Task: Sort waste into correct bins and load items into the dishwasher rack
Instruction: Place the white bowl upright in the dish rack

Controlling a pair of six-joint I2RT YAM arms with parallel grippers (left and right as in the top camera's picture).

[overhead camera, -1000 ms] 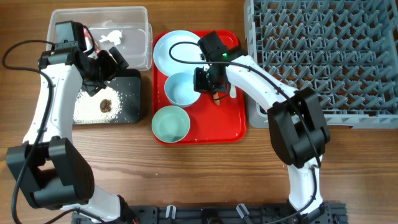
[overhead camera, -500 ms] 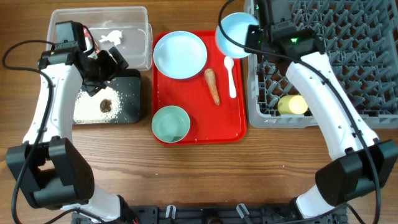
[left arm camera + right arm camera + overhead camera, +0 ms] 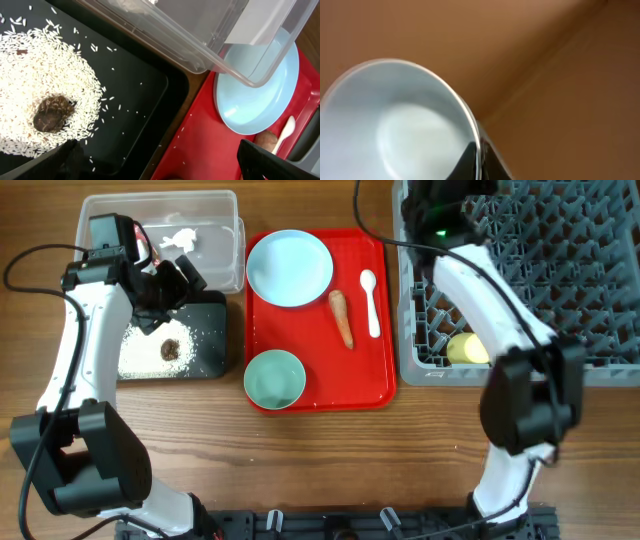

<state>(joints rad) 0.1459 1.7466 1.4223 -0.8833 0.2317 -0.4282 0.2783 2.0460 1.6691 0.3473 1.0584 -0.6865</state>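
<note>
**Overhead.** The left arm (image 3: 72, 355) rises from the near table edge, well left of the red tray (image 3: 325, 392). It bends about level with the tray's far edge and turns back toward the tray. The left gripper (image 3: 167, 295) hangs over the far rim of the black tub (image 3: 208, 365), which sits just left of the tray, and its fingers are spread apart.

The black tub holds loose rice grains (image 3: 135, 352) and a brown food clump (image 3: 171, 350). The clear tub (image 3: 100, 210) lies beyond it, left of the tray's far corner, with white tissue bits (image 3: 180, 240) inside.

On the tray:
- The light-blue plate (image 3: 290, 268) fills the far left corner.
- The mint-green bowl (image 3: 275, 377) sits in the near left corner.
- The carrot (image 3: 341, 318) lies near the middle.
- The white spoon (image 3: 371, 302) is just right of the carrot, not touching it.

The right arm (image 3: 495, 300) stretches from the near edge, right of the tray, across the grey rack (image 3: 570, 270) just beside the tray's right edge. Its end is cut off at the picture's top. The yellow cup (image 3: 467, 348) lies in the rack, right of the tray.

**Left wrist.** Two dark fingers (image 3: 60, 162) stand wide apart at the bottom corners, released. Between and beyond them lie the rice (image 3: 35, 65), the clump (image 3: 50, 114) and the tray's edge (image 3: 200, 145).

**Right wrist.** The right gripper (image 3: 479, 159) is clamped on the rim of the pale blue bowl (image 3: 395, 125), which is tilted with its hollow facing the camera. Behind it is only brown blur, so I cannot tell where the bowl is relative to the tray.
</note>
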